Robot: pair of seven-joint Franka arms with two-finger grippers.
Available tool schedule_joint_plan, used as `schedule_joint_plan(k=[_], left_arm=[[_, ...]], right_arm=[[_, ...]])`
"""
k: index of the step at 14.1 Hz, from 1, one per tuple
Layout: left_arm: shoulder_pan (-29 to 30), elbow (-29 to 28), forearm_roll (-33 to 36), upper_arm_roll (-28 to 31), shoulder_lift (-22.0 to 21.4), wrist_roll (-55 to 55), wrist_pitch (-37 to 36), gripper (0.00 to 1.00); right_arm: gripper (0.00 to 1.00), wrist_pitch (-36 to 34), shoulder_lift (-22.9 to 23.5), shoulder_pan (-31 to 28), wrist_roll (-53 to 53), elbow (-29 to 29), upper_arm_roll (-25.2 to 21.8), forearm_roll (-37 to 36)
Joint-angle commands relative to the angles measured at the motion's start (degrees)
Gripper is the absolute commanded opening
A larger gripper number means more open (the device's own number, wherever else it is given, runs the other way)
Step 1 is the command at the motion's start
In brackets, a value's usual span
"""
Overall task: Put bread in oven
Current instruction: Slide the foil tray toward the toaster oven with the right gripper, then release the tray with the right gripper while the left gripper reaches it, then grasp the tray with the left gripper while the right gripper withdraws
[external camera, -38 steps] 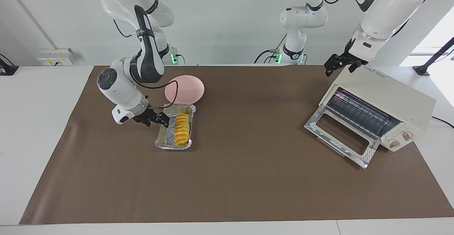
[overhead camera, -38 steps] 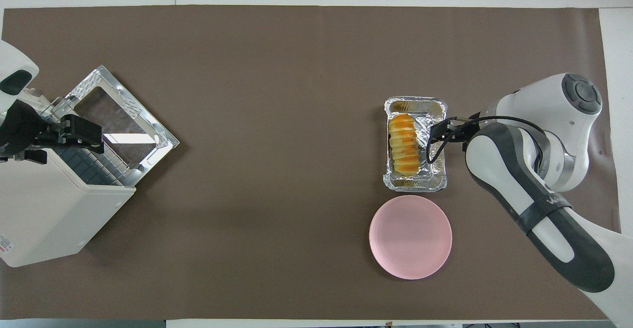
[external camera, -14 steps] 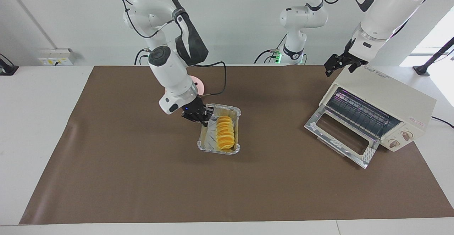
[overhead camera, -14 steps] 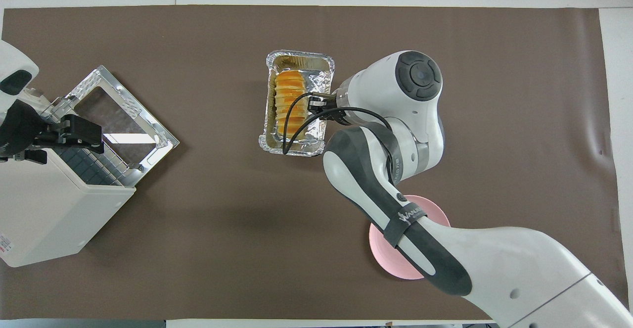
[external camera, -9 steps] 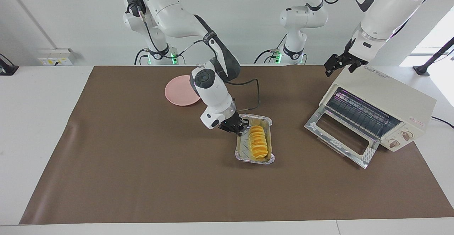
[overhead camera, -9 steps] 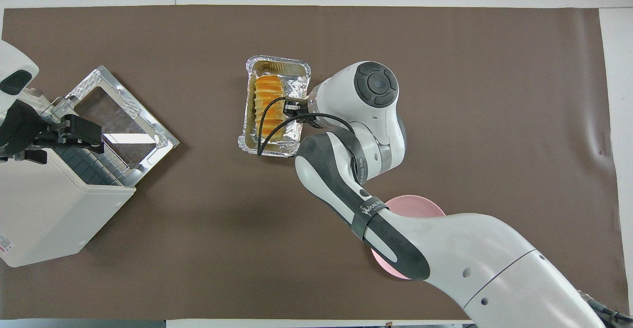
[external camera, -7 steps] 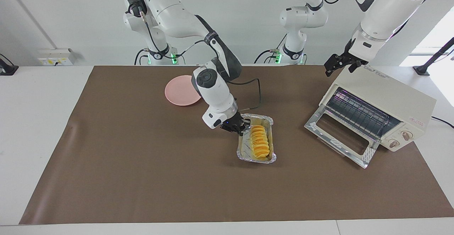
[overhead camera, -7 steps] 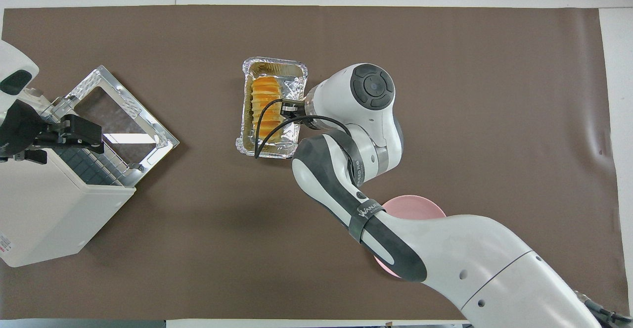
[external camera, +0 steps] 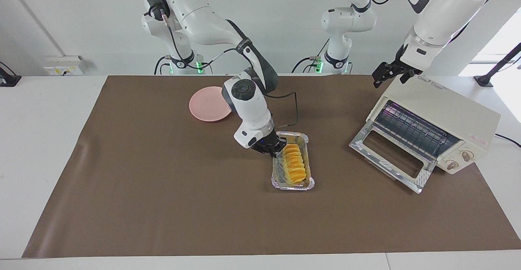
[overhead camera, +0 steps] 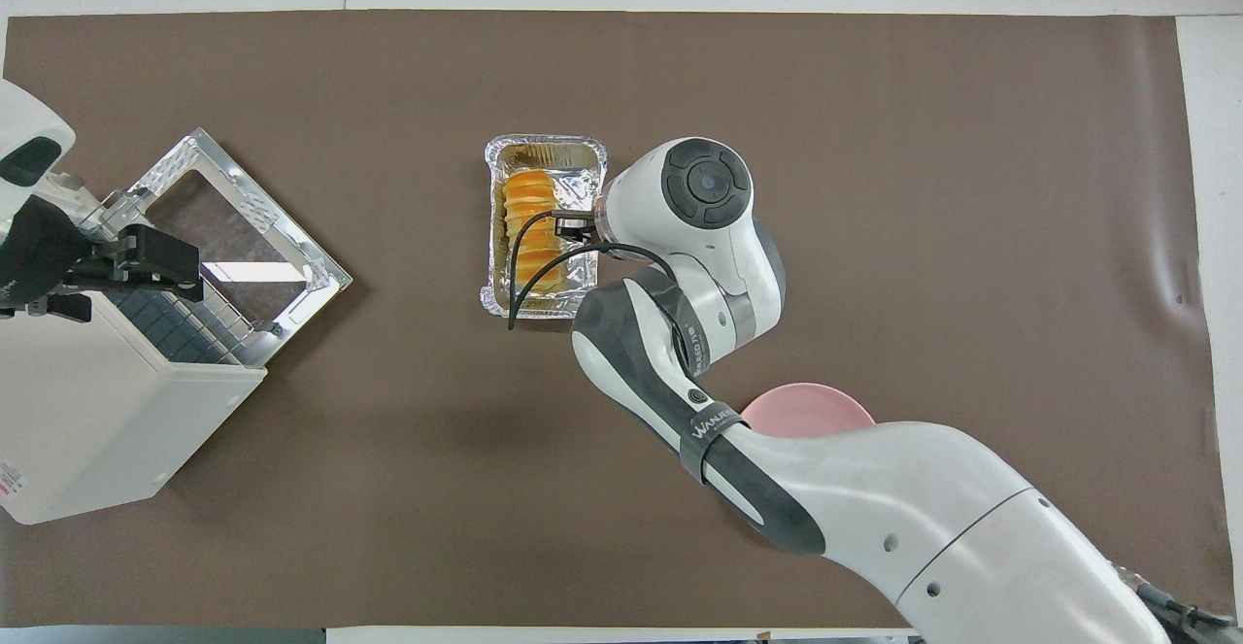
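Observation:
The golden ridged bread (external camera: pixel 294 163) lies in a silver foil tray (external camera: pixel 293 187) in the middle of the brown mat. My right gripper (external camera: pixel 273 150) is shut on the tray's long rim, on the side toward the right arm's end. I cannot tell whether the tray rests on the mat or hangs just above it. From overhead, the bread (overhead camera: pixel 530 228), tray (overhead camera: pixel 546 143) and right gripper (overhead camera: pixel 575 226) show together. The cream oven (external camera: pixel 447 117) stands at the left arm's end with its glass door (external camera: pixel 390 160) dropped open and its rack showing. My left gripper (external camera: pixel 388 72) waits over the oven's top corner.
A pink round plate (external camera: pixel 206 108) sits nearer to the robots than the tray, partly under my right arm in the overhead view (overhead camera: pixel 806 409). The oven's open door (overhead camera: pixel 238 226) juts onto the mat toward the tray. Bare brown mat (external camera: pixel 203 205) lies all around.
My right gripper has carried the tray with the bread from beside the pink plate toward the oven's end. In the last half second it only shifted slightly. The left arm has not moved.

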Motion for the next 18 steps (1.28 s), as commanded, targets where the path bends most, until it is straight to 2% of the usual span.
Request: schedule_joint_plan(k=[1, 3, 6, 9, 10, 11, 12, 13, 15, 16, 18], left_arm=[[0.2, -0.5, -0.5, 0.1, -0.9, 0.0, -0.1, 1.0], [-0.4, -0.4, -0.5, -0.1, -1.1, -0.1, 0.6, 1.0], [-0.9, 0.1, -0.6, -0.5, 0.3, 3.3, 3.8, 1.0], [-7.1, 5.1, -1.7, -0.7, 6.9, 2.8, 7.1, 1.0], [-9.9, 7.4, -2.0, -0.6, 10.6, 2.2, 6.9, 1.0], [-13.3, 12.0, -1.8, -0.5, 15.5, -0.5, 7.0, 1.0], [-15.9, 16.9, -1.8, -0.4, 20.9, -5.1, 7.2, 1.0], [-18.2, 19.7, -1.7, -0.5, 24.5, -8.2, 9.3, 1.0], [-22.5, 17.3, -1.5, -0.4, 26.1, -11.1, 18.6, 1.0], [-23.9, 13.3, -1.5, -0.5, 26.1, -11.4, 22.7, 1.0], [-26.4, 9.4, -1.5, -0.5, 26.7, -13.3, 27.1, 1.0]], right_arm=[[1.0, -5.7, -0.8, -0.9, 0.3, 3.0, -0.1, -4.2], [1.0, -10.7, -2.7, -2.3, 0.0, 5.8, -0.2, -5.2], [1.0, -15.6, -8.1, -7.5, -8.3, 2.6, -0.3, -6.3], [1.0, -25.8, -15.0, -14.8, -20.8, -0.3, -0.2, -6.2], [1.0, -29.1, -17.2, -17.0, -23.3, -0.7, -0.3, -6.2], [1.0, -32.2, -19.3, -18.7, -25.6, -1.1, -0.3, -6.3], [1.0, -34.4, -21.3, -20.7, -27.6, -2.2, -0.3, -6.4], [1.0, -35.3, -22.9, -22.9, -28.9, -3.2, -0.3, -6.4], [1.0, -35.8, -26.3, -25.9, -29.7, -5.0, -0.3, -6.4], [1.0, -37.7, -28.3, -27.3, -29.7, -6.0, -0.3, -6.4], [1.0, -39.9, -30.9, -28.5, -29.8, -6.5, -0.3, -6.4]])
